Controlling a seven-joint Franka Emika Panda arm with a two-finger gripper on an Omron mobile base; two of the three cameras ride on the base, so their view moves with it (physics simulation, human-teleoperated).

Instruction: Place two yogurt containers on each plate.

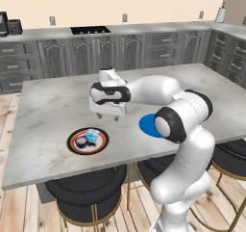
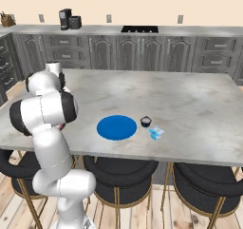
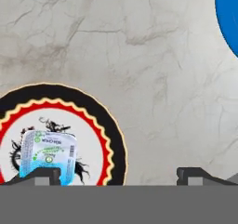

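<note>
The patterned plate [image 1: 72, 147] lies near the island's front left, black rimmed with a red-orange ring and a white centre. On it sit a dark round yogurt container [image 1: 80, 141] and a pale blue boxy one [image 1: 92, 136]. My gripper [image 1: 108, 116] hovers open and empty just above and behind this plate. In the hand view the pale blue tub [image 3: 49, 154] rests on the patterned plate [image 3: 111, 139] by my left fingertip [image 3: 44, 175]. The blue plate [image 2: 116, 127] holds nothing. To its right, on the counter, stand a dark tub [image 2: 145, 121] and a pale blue tub [image 2: 156, 133].
Black round stools [image 1: 86, 190] stand under the island's front edge. Grey cabinets and a cooktop [image 1: 90, 30] line the back wall, with a coffee machine [image 2: 64, 19] on that counter. My own arm hides part of the blue plate [image 1: 146, 125] in the left base view.
</note>
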